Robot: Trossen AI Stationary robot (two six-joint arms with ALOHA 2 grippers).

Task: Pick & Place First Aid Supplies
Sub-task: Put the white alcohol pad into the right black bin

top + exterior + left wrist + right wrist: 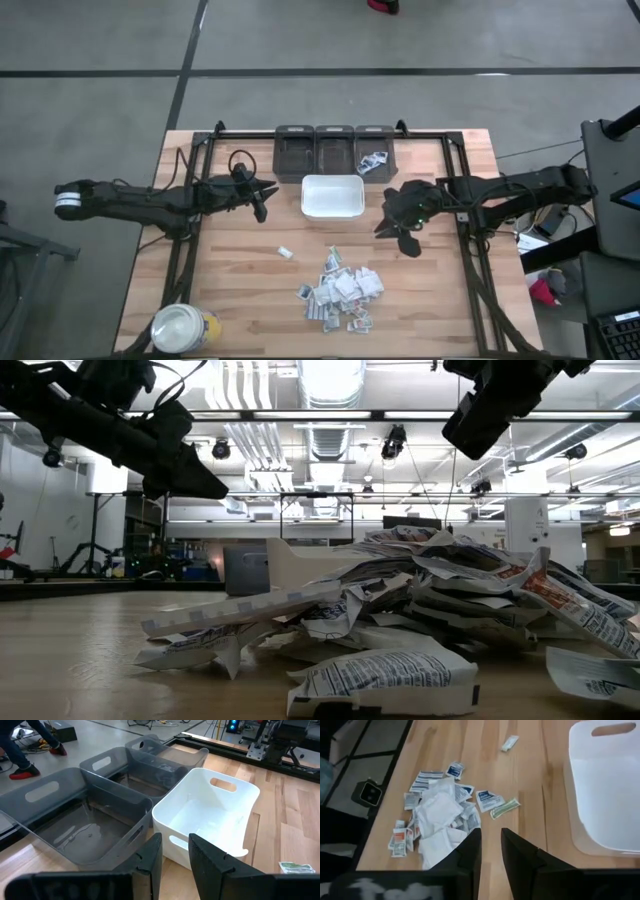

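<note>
From above, the first aid supplies (340,292) lie as a loose heap of small paper packets on the wooden table (240,290), toward its near edge and well apart from the white tray (332,196), which sits empty in front of three grey bins (334,148). The rightmost bin holds a few packets (372,161), something only the overhead camera shows. One stray packet (285,253) lies alone between the heap and the left arm, and a yellow jar with a white lid (183,327) stands at the near left corner. The left gripper (262,196) hangs just left of the tray; its wrist camera looks across the tray (210,815) into the grey bins (95,805) and shows its two dark fingers (150,857) a narrow gap apart with nothing between them (a green-printed sachet (296,867) shows at the picture's edge there). The right gripper (400,232) hovers right of the tray, above bare wood between tray and heap; its own camera shows the fingers (470,850) slightly parted and empty, with the heap (437,815) beyond them. The table-level view shows the pile (420,610) close up, crumpled and overlapping, with both arms raised clear of it.
</note>
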